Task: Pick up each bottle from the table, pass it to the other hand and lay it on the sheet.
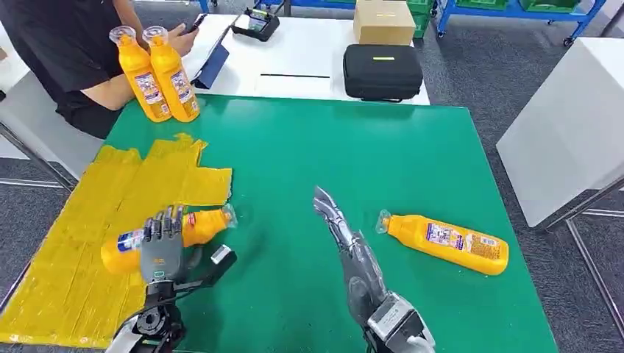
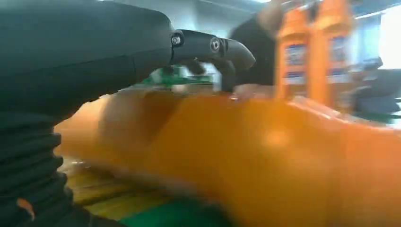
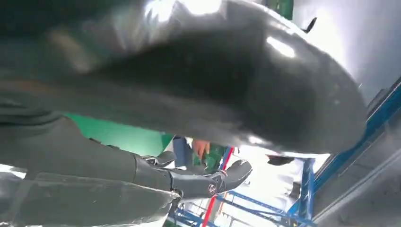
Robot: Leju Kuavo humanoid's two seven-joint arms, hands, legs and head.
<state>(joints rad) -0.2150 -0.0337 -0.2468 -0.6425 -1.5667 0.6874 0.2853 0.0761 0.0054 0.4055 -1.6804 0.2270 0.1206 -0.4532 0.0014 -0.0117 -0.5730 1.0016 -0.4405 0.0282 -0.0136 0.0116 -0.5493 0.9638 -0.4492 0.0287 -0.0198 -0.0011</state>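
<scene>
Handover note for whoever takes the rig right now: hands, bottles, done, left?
Left robot hand: open, letting go of a lying bottle at the near edge of the yellow sheet; whether the bottle has touched down is unclear.
Right robot hand: empty, fingers extended over the green table, beside the other lying bottle.
Two upright bottles stand at the far left corner of the table, by a person's arm.
Done: one bottle brought to the sheet, touchdown not confirmed.
Left: make sure this bottle is down and draw the open hand away from it, then likely the lying one, then the two upright ones, each passed hand to hand.
</scene>
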